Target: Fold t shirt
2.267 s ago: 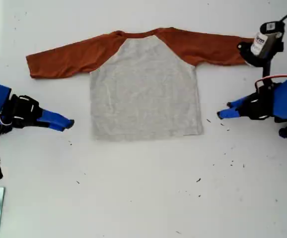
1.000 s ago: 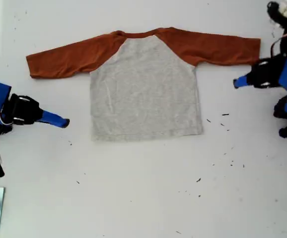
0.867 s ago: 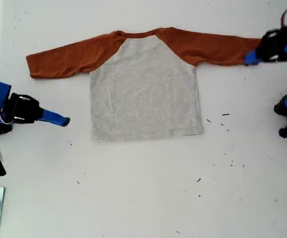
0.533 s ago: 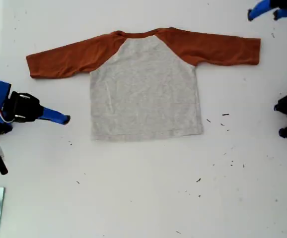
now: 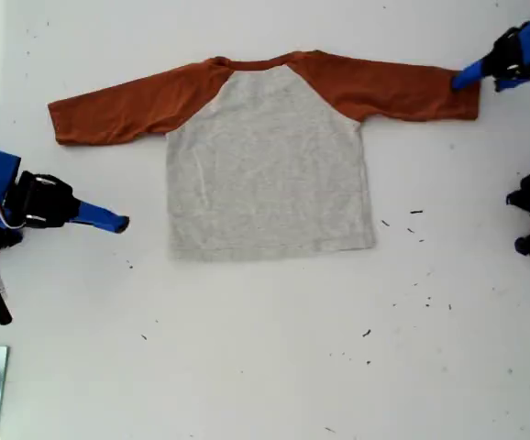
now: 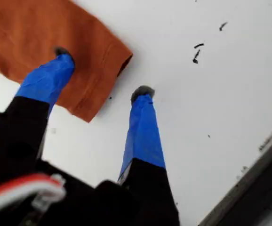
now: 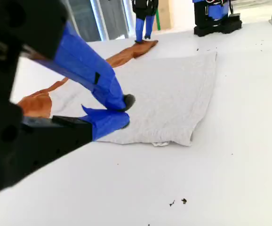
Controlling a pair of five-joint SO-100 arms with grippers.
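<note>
Shirt [image 5: 270, 160]: one, flat; my first end effector [image 6: 100, 73] gapes astride its cuff, my second end effector [image 7: 125, 113] is closed, empty.

A robotics lab or workroom is showing here: a bare white table [image 5: 265, 367] is carrying two blue arms, with glass doors [image 7: 98, 19] standing behind it in the second wrist view.

No readable text, label, brand, number or sign anywhere in these views.
</note>
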